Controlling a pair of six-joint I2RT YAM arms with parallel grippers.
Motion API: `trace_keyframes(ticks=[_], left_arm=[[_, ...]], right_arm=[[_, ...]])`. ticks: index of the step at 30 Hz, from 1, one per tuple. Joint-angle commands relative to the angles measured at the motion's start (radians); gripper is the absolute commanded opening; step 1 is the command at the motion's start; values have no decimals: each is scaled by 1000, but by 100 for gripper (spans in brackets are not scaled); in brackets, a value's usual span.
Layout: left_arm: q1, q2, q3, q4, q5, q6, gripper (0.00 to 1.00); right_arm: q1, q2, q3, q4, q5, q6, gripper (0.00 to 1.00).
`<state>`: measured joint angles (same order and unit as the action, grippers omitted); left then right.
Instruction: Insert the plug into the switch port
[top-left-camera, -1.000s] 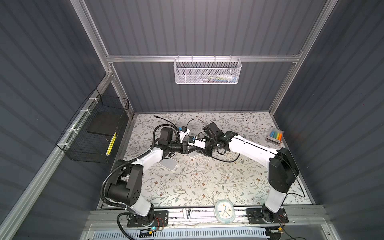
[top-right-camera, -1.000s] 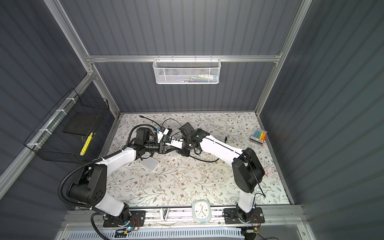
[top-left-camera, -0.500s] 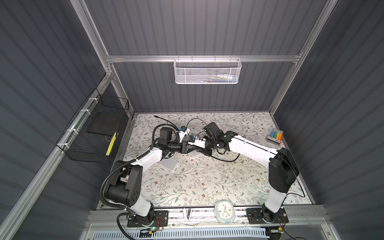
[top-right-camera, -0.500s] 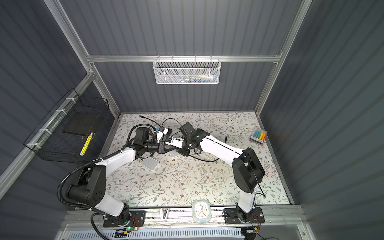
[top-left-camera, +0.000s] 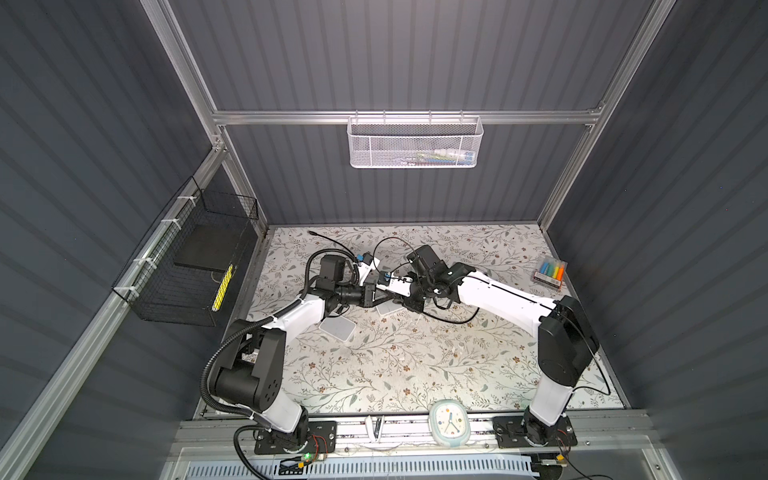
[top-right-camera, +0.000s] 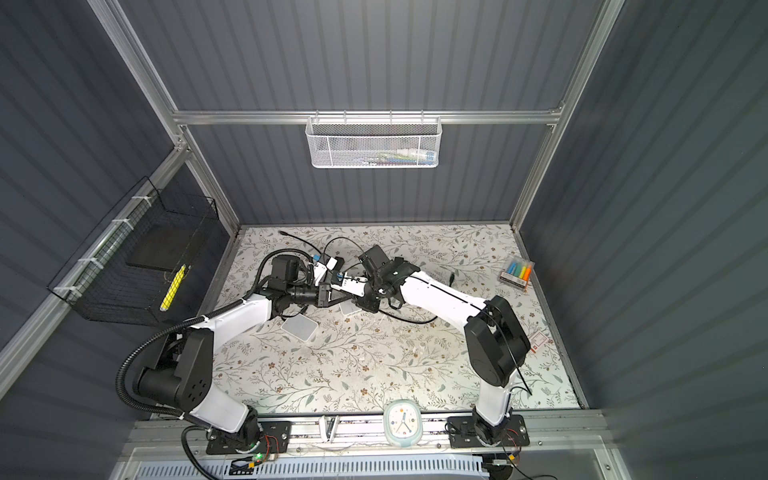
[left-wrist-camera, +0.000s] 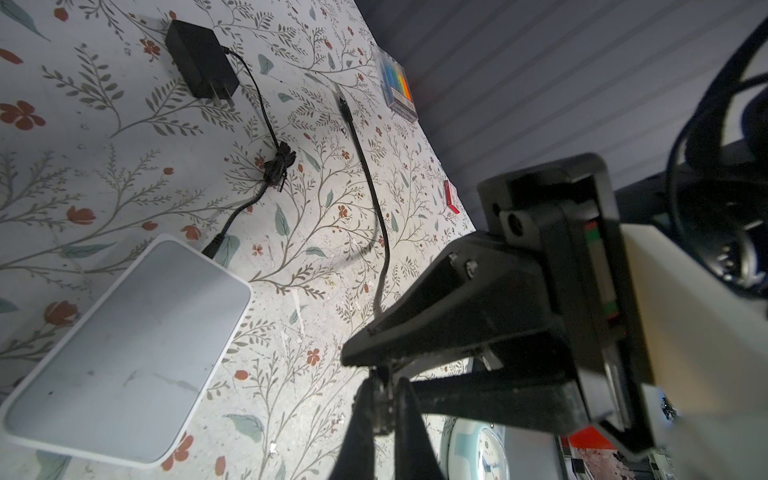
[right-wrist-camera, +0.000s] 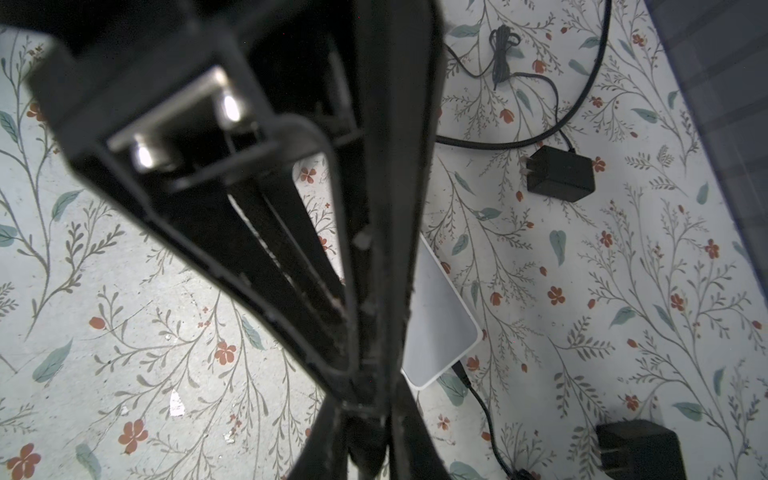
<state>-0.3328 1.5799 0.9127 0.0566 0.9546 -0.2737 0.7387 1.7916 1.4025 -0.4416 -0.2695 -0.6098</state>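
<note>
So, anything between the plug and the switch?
Nothing visible: left gripper holds the plug in the air, with only bare mat between it and the switch. Its ports don't show.

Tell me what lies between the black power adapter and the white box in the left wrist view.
A thin black cord, bundled midway, runs from the power adapter to the white box; the left wrist view shows it.
</note>
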Motion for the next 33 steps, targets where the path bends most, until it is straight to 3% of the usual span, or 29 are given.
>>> trace_keyframes(ticks=[1, 9, 14, 21, 33], left_arm=[[5, -1, 22, -17, 8, 19, 0], [5, 2, 34, -26, 8, 22, 0], [5, 1, 36, -29, 10, 22, 0], [5, 6, 37, -32, 14, 22, 0], [5, 6, 38, -37, 7, 30, 0]], right_arm=[[3, -43, -41, 19, 10, 1, 19], [-1, -66, -88, 47, 16, 11, 29], [-6, -78, -105, 85, 10, 15, 29], [-7, -78, -91, 95, -2, 20, 25], [-15, -84, -91, 80, -9, 25, 9]])
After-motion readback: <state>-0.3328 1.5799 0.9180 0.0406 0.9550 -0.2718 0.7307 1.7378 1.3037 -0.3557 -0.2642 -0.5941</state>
